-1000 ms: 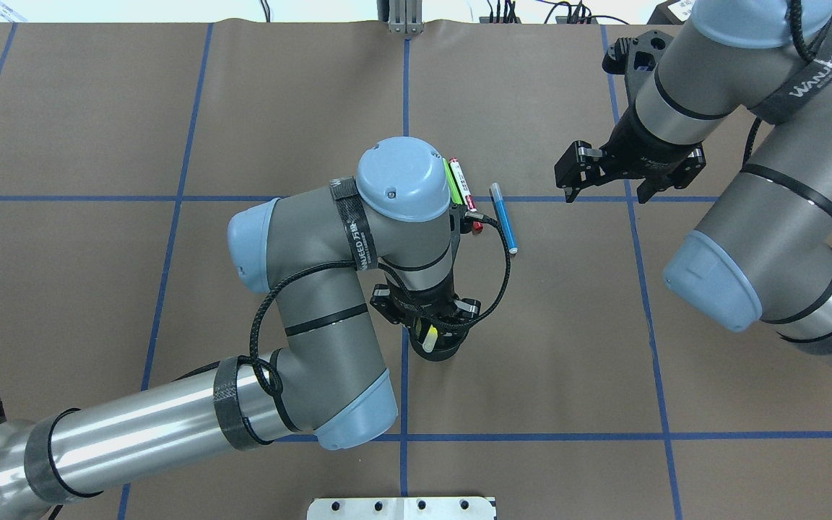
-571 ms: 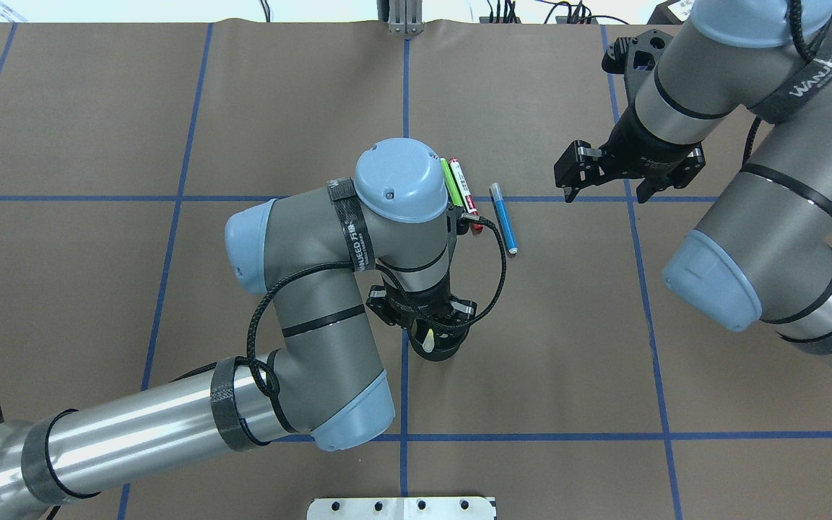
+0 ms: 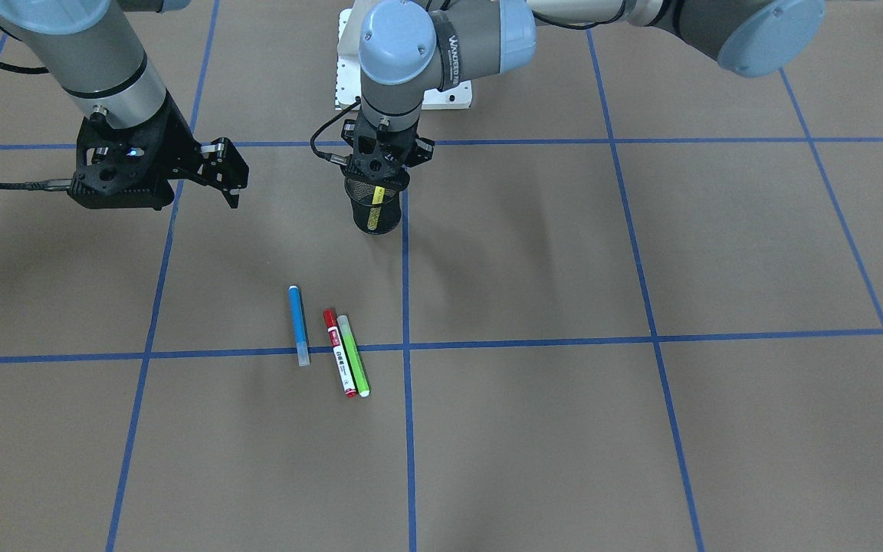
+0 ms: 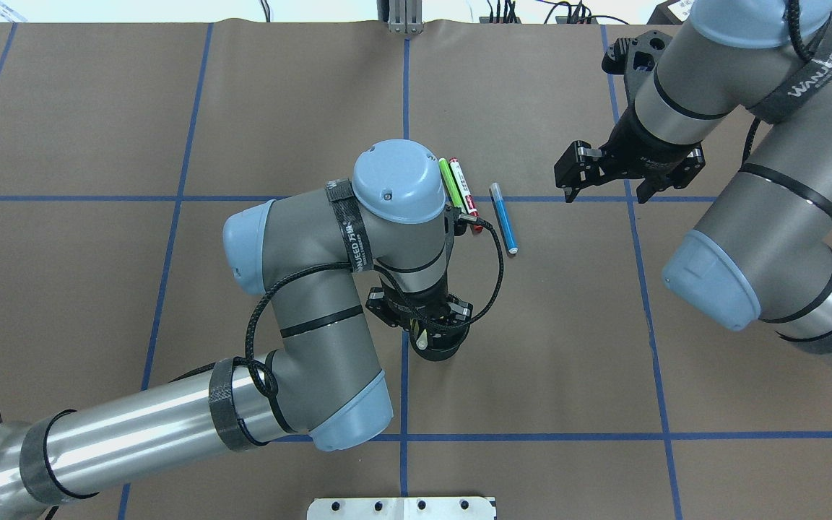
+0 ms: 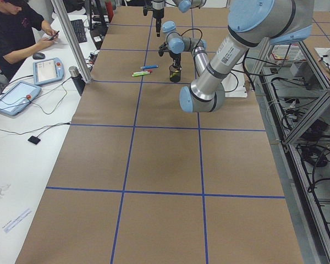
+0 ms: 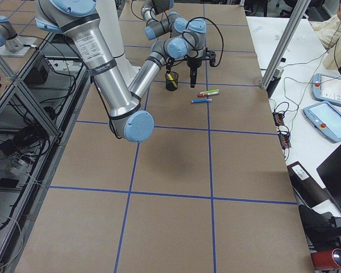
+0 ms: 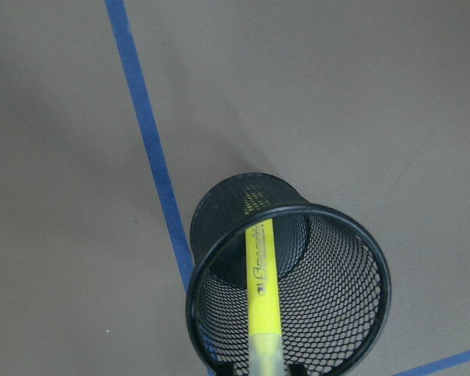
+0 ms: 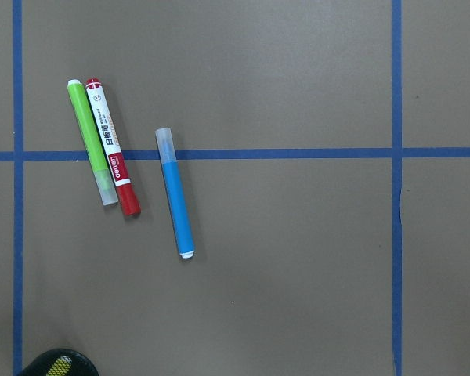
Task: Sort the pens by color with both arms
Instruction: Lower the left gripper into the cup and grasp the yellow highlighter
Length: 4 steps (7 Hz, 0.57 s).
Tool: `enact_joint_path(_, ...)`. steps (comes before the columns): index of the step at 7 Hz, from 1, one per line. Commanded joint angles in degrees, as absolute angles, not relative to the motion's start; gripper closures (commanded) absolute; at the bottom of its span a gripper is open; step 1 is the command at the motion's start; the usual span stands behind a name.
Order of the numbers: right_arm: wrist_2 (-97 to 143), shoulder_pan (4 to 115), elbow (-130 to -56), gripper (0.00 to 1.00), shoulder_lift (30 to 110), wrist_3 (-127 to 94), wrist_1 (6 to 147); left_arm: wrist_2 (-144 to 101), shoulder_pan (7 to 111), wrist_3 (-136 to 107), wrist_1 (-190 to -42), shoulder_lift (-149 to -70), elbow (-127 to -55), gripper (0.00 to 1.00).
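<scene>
Pens: three lie on the desk [image 3: 564, 429] near a crossing of blue tape lines [image 3: 641, 338]; the fourth is in the black mesh cup [image 7: 341, 321].
Blue pen [image 8: 176, 200]: flat and alone across a tape line, near the other two but touching neither.
Red-capped pen [image 8: 112, 149]: white-bodied, lying side by side with the light green one; the two look to be touching along their length.
Light green pen [image 8: 90, 141]: on the outer side of that pair, away from the blue pen.
Yellow pen [image 7: 260, 290]: tilted inside the cup with its lower end down at the floor. Its upper end is cut off by the bottom edge of the left wrist view.
Left fingers [image 3: 385, 172]: right above the cup's mouth, at the pen's top. They read dark against dark mesh, so I cannot tell whether they clench the pen or have let go.
Right fingers [image 4: 569, 180]: released, spread wide and empty, hovering over the desk well apart from the blue pen.
Hidden: from overhead the left arm [image 4: 315, 310] covers the near ends of the green and red-capped pens and most of the cup. The right wrist view shows only a sliver of the cup in its corner. In the side views the pens are tiny streaks.
</scene>
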<state>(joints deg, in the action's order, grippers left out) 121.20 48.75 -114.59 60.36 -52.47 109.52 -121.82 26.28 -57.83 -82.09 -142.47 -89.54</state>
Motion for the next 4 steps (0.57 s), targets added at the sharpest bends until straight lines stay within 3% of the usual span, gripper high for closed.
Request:
enact_joint_path(1, 121.20, 48.87, -114.35, 0.00, 60.29, -52.47, 109.51, -121.82, 26.28, -57.83, -82.09, -142.38, -89.47, 0.69)
enact_joint_path(4, 121.64, 49.22, -114.35, 0.00, 60.29, -52.38, 109.42, -121.90, 26.28, -57.74, -82.09, -142.47, -89.56, 0.73)
